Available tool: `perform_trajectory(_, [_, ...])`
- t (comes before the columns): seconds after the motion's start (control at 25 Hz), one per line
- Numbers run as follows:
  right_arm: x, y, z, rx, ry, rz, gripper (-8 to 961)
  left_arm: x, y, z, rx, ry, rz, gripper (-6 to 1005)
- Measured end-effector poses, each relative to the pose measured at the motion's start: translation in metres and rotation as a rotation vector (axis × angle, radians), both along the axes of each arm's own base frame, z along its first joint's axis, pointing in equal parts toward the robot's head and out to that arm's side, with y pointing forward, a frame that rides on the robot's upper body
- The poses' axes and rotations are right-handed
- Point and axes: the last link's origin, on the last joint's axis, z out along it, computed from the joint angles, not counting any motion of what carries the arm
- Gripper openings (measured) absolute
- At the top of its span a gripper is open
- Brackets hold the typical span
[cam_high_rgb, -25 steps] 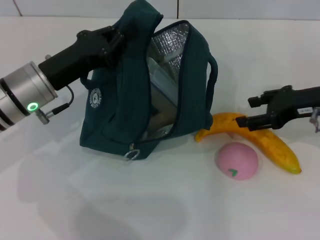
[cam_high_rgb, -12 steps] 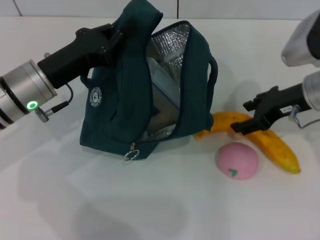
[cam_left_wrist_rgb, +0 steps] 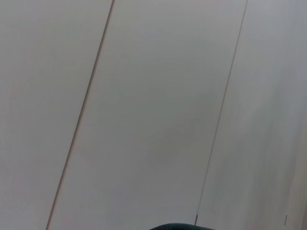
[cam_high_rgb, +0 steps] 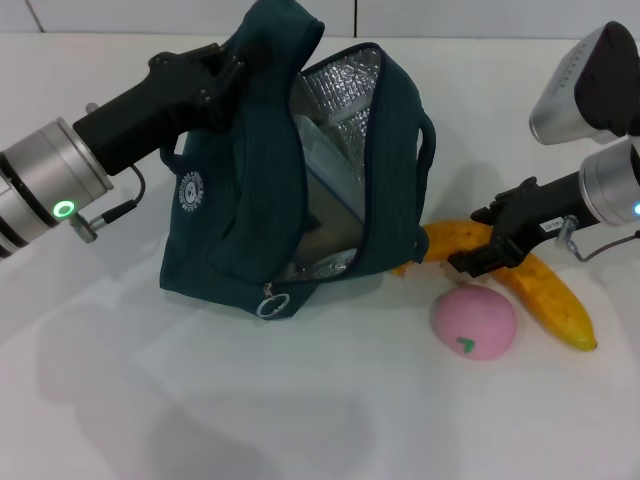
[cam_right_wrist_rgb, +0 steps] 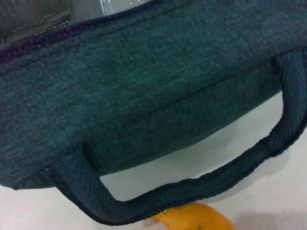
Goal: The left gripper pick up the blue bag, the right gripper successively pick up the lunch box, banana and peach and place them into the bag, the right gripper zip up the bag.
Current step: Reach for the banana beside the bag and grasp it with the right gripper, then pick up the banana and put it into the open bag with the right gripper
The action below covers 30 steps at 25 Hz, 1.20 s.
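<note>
Right hand (cam_high_rgb: 478,244), fingers spread, now lower and nearer the bag than a second ago, straddling the banana (cam_high_rgb: 545,295) on the tabletop (cam_high_rgb: 300,420) beside the peach (cam_high_rgb: 474,320). Likely closing next. Left hand (cam_high_rgb: 222,78) pinching the blue bag (cam_high_rgb: 250,200) open, lunch box (cam_high_rgb: 325,165) inside.

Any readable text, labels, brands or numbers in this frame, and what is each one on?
No text can be read here.
The round white logo on the blue bag: its lettering is too small to read.
A small white label on the right gripper: too small to read.
The banana, the peach and the left gripper show no writing.
</note>
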Motion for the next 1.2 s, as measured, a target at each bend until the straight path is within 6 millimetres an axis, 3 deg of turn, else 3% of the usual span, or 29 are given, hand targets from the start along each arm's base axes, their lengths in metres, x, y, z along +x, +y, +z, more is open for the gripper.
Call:
perform_trajectory(0.56, [0.002,0.005,-0.005,0.001,-0.002,-0.029,695,0.0,0.0,0.0,0.008,0.007,-0.005,43])
perform_trajectory(0.68, [0.004,0.007,-0.002,0.023,0.011,-0.039,538,0.0,0.0,0.0,0.008,0.007,-0.004,43])
perform_trajectory(0.76, [0.007,0.008,0.002,0.038,0.025,-0.053,510,0.0,0.0,0.0,0.008,0.007,-0.004,43])
perform_trajectory(1.0, [0.025,0.012,0.03,0.158,0.127,-0.135,468,-0.001,-0.001,0.0,0.009,0.009,-0.004,43])
perform_trajectory(1.2, [0.04,0.012,0.068,0.33,0.358,-0.161,468,-0.002,-0.001,0.0,0.018,0.019,-0.009,43])
